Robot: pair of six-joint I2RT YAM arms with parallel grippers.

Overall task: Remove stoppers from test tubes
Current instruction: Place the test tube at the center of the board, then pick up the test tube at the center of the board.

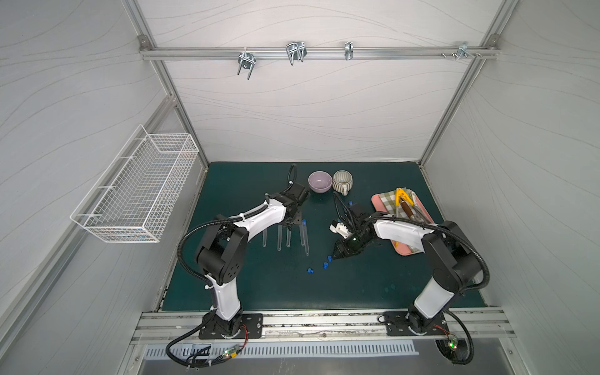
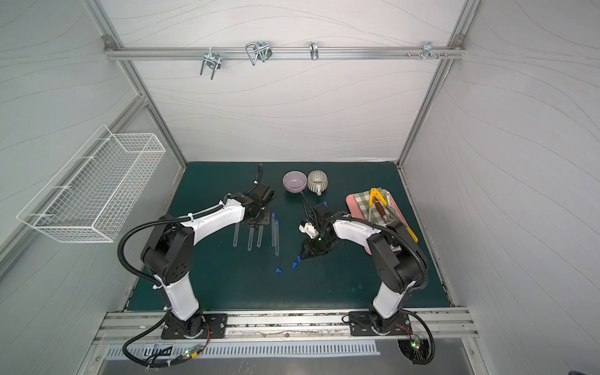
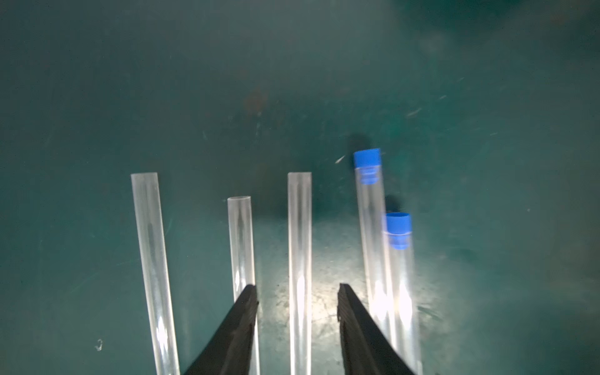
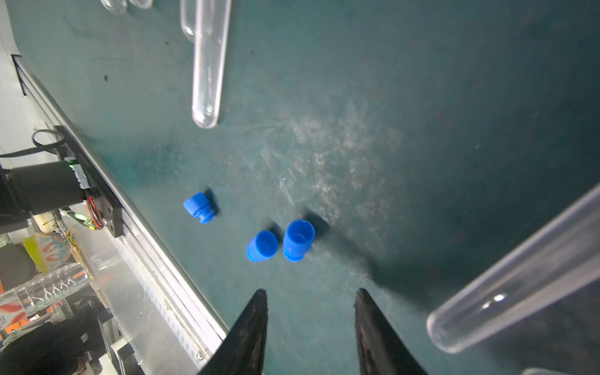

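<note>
Five clear test tubes lie side by side on the green mat (image 1: 373,285). Three are unplugged (image 3: 147,246) (image 3: 241,240) (image 3: 299,233). Two carry blue stoppers (image 3: 367,159) (image 3: 398,224), seen in a top view as blue caps (image 2: 276,222). My left gripper (image 3: 297,289) is open, its fingers on either side of the rightmost unplugged tube without touching it. Three loose stoppers (image 4: 199,207) (image 4: 262,245) (image 4: 298,239) lie on the mat just ahead of my right gripper (image 4: 310,292), which is open and empty. Another tube (image 4: 519,276) lies close beside it.
A purple bowl (image 1: 319,181) and a striped mug (image 1: 342,181) stand at the back. A pink tray (image 1: 378,199) at the right holds a checked cloth and yellow-handled tools (image 1: 402,198). A wire basket (image 1: 136,188) hangs on the left wall.
</note>
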